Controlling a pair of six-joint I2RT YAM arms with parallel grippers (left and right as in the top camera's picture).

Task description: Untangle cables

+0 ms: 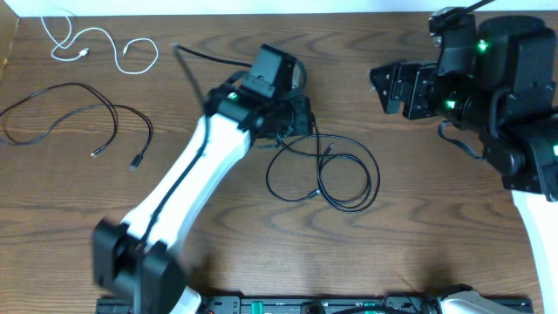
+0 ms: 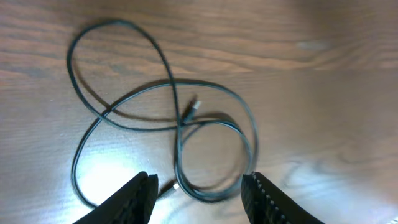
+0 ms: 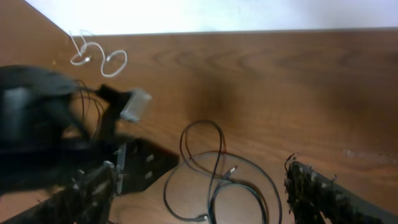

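Left hand (image 2: 196, 182), right hand (image 3: 196, 186) open, empty. Centre black cable (image 1: 324, 174) looped; I next pinch plug (image 2: 194, 104), draw out.

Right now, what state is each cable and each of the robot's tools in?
white cable, lying in loose curls near the table's far left corner, alone.
left black cable, spread out loosely by itself, untouched.
centre black cable, lying in overlapping loops, not held.
left tool, open above the centre black cable, holding nothing.
right tool, open, holding nothing.
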